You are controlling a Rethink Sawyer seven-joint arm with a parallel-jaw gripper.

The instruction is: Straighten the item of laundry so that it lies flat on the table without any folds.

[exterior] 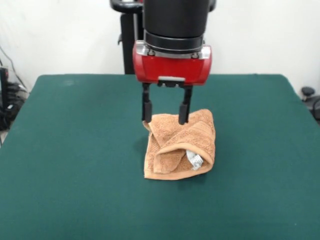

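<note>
White label [195, 160], writing unreadable, tucked in folded orange towel [172, 157] on green table [70, 150]. Gripper [165, 118] jaws spread open over towel's far edge.

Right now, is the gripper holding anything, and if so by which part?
Nothing is clearly held: the gripper is open, fingers apart over the far edge of the folded towel on the table.

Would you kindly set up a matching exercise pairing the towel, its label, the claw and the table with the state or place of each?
Things:
1. towel
2. label
3. claw
4. table

States:
A. open, at the towel's far edge
B. covered in dark green
C. peeking out of a fold at the near side
D. folded over itself

Pairs: 1-D, 2-C, 3-A, 4-B
</note>
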